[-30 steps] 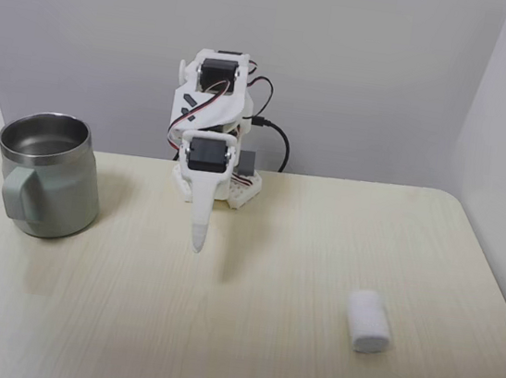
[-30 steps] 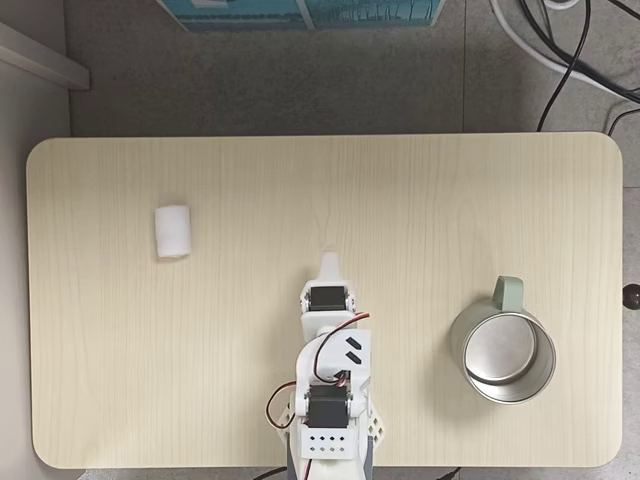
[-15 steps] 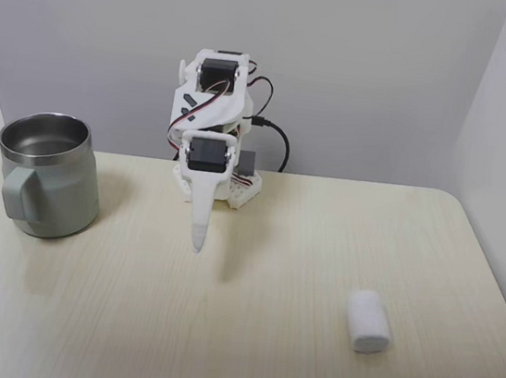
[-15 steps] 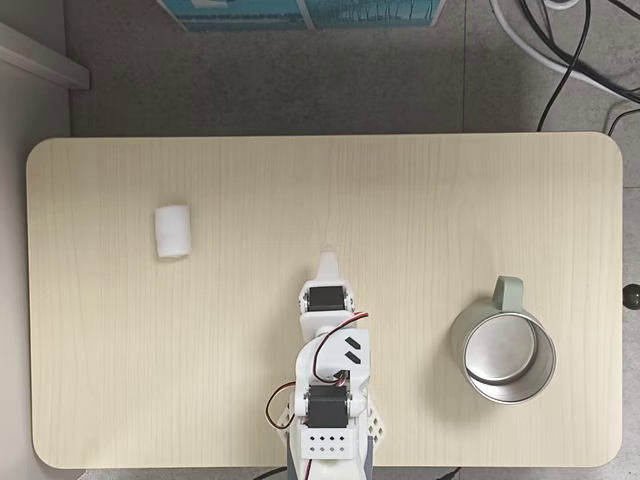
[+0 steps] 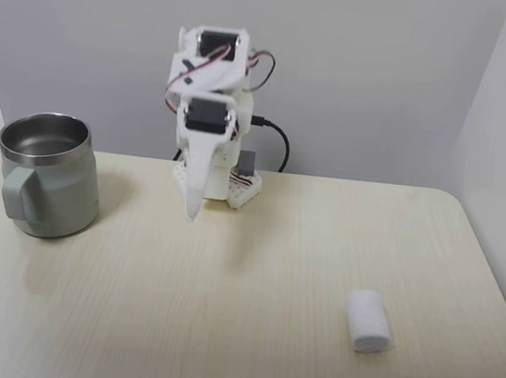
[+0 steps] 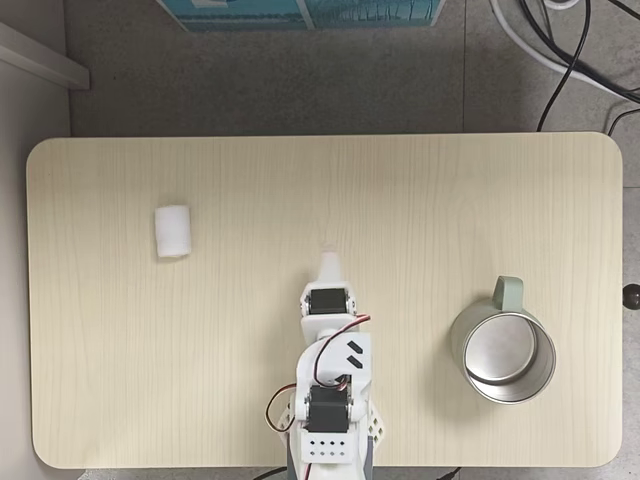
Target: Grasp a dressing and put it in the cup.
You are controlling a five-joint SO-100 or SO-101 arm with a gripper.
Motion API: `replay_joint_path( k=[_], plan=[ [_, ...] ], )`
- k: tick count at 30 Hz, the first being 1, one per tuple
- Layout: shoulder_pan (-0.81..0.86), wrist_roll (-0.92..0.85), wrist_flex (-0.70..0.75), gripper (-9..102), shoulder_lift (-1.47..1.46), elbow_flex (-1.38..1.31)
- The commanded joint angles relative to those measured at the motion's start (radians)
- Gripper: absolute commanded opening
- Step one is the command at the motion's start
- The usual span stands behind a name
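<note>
The gripper [image 5: 191, 220] hangs above the table [image 5: 243, 337] in front of the arm's base with its 2 fingers pressed together into 1 point and nothing between them; the dressing [image 5: 368, 322] lies on its side far to the right in the front fixed view, well apart from the gripper, and the cup [image 5: 48, 175] stands upright on the opposite side. I judge the step in hand is the reach: the arm should swing toward the dressing [image 6: 172, 231], spread the fingers before going down, and close across the short width of the roll; a soft roll may be pushed away if 1 finger touches it first.
</note>
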Motion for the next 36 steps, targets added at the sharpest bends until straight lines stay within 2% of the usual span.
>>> replay_joint_path(
  k=[1, 3, 7, 12, 17, 21, 24, 28, 36],
  plan=[
    [-0.011, -0.031, 0.02, 0, 0.239, 0.255],
    [-0.025, -0.067, 0.067, 0, 0.391, 0.411],
    [-0.077, -0.164, 0.258, 0, 0.721, 0.767],
    [-0.152, -0.299, 0.413, 1, 0.999, 1.066],
    [-0.276, -0.446, 0.67, 1, 1.296, 1.376],
    [-0.379, -0.534, 0.839, 8, 1.537, 1.605],
    [-0.442, -0.583, 0.864, 20, 1.64, 1.672],
    [-0.525, -0.638, 0.864, 27, 1.712, 1.698],
    [-0.64, -0.706, 0.859, 32, 1.882, 1.736]
  ],
)
